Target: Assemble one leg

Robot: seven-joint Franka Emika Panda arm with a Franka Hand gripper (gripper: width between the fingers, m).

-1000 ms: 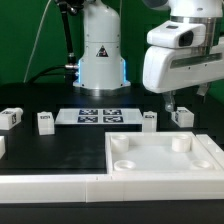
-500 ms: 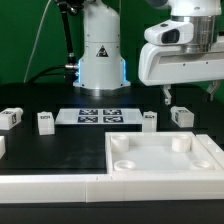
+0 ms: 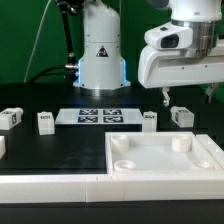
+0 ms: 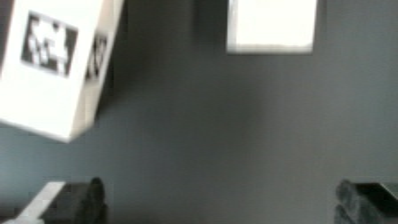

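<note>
White leg (image 3: 182,116) lies on the black table (image 3: 60,145), at 3 o'clock from the marker board (image 3: 98,116) in the exterior view and just beyond the tray (image 3: 170,162). A second leg (image 3: 149,121) sits between it and the board. The gripper (image 4: 221,200) hangs above these two, jaws spread wide and holding nothing. Both fingers show in the exterior view, below the arm's white housing. The wrist view shows a tilted tagged block (image 4: 63,65) and a plain white block (image 4: 276,25), both cut by the frame edge and clear of the fingertips (image 4: 71,200). Which leg each one is cannot be told. A third leg (image 3: 44,121) and a fourth leg (image 3: 10,117) at 9 o'clock are small, with blurred tags.
</note>
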